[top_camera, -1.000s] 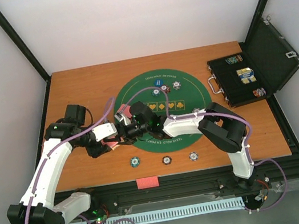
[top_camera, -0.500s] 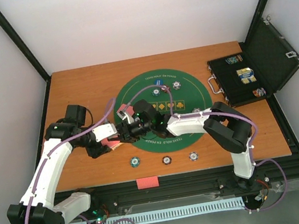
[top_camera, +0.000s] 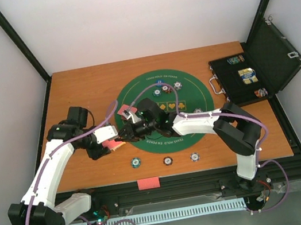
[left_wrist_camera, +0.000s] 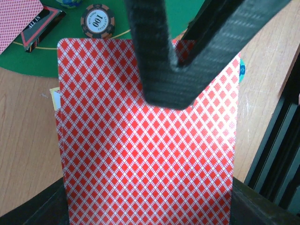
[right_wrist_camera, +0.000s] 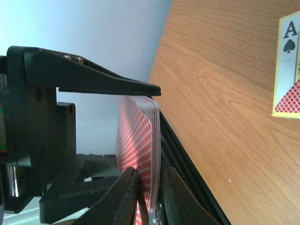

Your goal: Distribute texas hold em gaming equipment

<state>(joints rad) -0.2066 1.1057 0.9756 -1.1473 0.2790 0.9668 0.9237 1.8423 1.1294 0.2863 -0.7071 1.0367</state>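
Playing cards (left_wrist_camera: 145, 154): we see a stack with red diamond-patterned backs, held off the tabletop (top_camera: 76, 90) over its left half, just outside the left rim of the green mat (top_camera: 135, 92)
Left gripper (top_camera: 115, 144): well open around the stack, which is held by its side edges between its two fingers
Right gripper (right_wrist_camera: 150, 178): extends across from the right to the free end of the stack; its fingers stand close together with the stack's edge between them, and we cannot tell whether they press on a card
Loose cards (top_camera: 124, 113): pink-backed, lying on the left part of the mat, just beyond the two grippers
Near chips (top_camera: 167, 160): three striped chips in a row along the near edge of the tabletop, off the mat and apart from one another
Far chips (top_camera: 166, 88): three chips close together on the far part of the mat
Single chip (top_camera: 197, 112): at the right rim of the mat
Chip marked 100 (left_wrist_camera: 97, 21): on the mat just past the held stack in the left wrist view, with a black marker (left_wrist_camera: 40, 26) edged in pink beside it
Ace of spades piece (right_wrist_camera: 287, 61): yellow-bordered with a red pattern below, lying on bare wood near the stack
Black case (top_camera: 249, 75): open at the right edge of the tabletop toward the far corner, lid tilted back, small items inside that we cannot make out
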